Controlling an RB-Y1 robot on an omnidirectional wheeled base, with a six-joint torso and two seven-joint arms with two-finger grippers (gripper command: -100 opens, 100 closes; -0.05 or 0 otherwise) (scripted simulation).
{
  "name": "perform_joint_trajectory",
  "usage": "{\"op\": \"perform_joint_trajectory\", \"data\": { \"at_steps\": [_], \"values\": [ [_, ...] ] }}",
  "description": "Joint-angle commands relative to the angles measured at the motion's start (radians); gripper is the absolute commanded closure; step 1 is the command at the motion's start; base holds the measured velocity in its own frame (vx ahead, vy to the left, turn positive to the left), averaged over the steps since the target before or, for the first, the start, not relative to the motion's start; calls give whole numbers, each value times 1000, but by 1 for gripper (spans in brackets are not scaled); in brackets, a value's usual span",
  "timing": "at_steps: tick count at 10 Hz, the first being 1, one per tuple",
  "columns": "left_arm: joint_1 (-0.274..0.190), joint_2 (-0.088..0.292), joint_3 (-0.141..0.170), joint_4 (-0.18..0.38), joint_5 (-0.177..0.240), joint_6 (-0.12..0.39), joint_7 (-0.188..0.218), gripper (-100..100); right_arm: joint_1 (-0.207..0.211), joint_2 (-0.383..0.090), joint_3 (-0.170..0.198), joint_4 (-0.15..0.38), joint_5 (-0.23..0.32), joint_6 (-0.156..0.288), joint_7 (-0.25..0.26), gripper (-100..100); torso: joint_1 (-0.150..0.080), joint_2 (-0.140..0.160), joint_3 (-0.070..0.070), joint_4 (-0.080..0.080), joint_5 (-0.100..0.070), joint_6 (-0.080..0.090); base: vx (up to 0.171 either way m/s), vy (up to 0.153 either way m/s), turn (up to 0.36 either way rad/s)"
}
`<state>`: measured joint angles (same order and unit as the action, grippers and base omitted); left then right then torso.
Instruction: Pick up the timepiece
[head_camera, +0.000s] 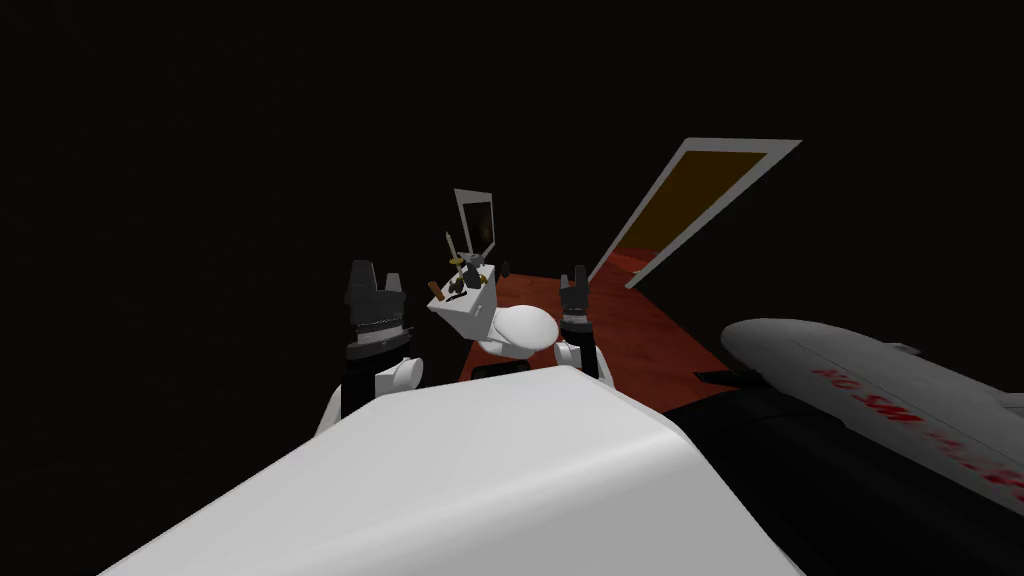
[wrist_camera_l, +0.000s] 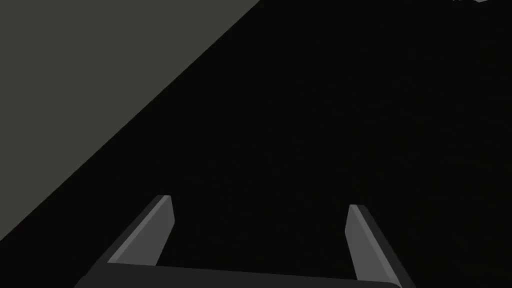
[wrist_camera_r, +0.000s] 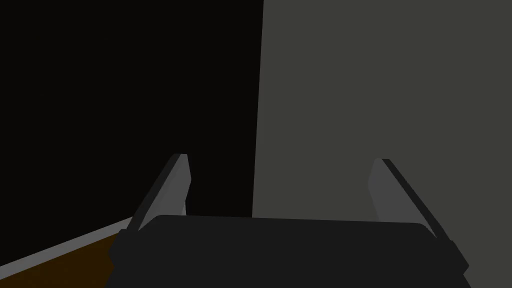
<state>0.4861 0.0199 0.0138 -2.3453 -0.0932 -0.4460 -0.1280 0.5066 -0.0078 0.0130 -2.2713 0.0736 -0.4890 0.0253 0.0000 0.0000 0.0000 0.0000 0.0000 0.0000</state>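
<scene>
Poised short of the toilet tank (head_camera: 462, 312)
I am holding left gripper (head_camera: 376, 272) and right gripper (head_camera: 573, 272) spread, ready to reach; which of its small items (head_camera: 462, 280) is the timepiece I cannot tell.

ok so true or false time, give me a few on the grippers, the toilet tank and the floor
1. The left gripper and the right gripper are both open. True.
2. The right gripper holds something. False: nothing is between its fingers.
3. Small things sit on top of the toilet tank. True.
4. The floor is blue. False: it is red.
5. The left gripper touches the tank. False: in the head view it is apart from the tank, off to its left.
</scene>
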Motion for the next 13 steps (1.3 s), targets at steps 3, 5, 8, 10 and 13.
{"op": "perform_joint_trajectory", "data": {
  "at_steps": [3, 5, 8, 10, 13],
  "values": [
    [22, 84, 19, 23, -18, 17, -16, -100, 0, 0, 0, 0, 0, 0, 0, 0, 1, 1, 1, 0, 0, 0, -17, 3, -63],
    [44, 143, 37, 46, -37, 34, -31, -100, 0, 0, 0, 0, 0, 0, 0, 0, 1, 2, 1, 0, 0, 0, -29, 8, -105],
    [83, 235, 70, 92, -74, 66, -60, -100, 0, 0, 0, 0, 0, 0, 0, 0, 1, 3, 2, 1, 0, 0, -43, 9, -144],
    [96, 276, 81, 109, -87, 78, -70, -100, 0, 0, 0, 0, 0, 0, 0, 0, 1, 3, 2, 1, 0, 0, -37, 3, -92],
    [137, 372, 114, 162, -128, 115, -100, -100, 0, 0, 0, 0, 0, 0, 0, 0, 1, 2, 1, 0, 0, 0, -24, 5, -134]
  ]
}}
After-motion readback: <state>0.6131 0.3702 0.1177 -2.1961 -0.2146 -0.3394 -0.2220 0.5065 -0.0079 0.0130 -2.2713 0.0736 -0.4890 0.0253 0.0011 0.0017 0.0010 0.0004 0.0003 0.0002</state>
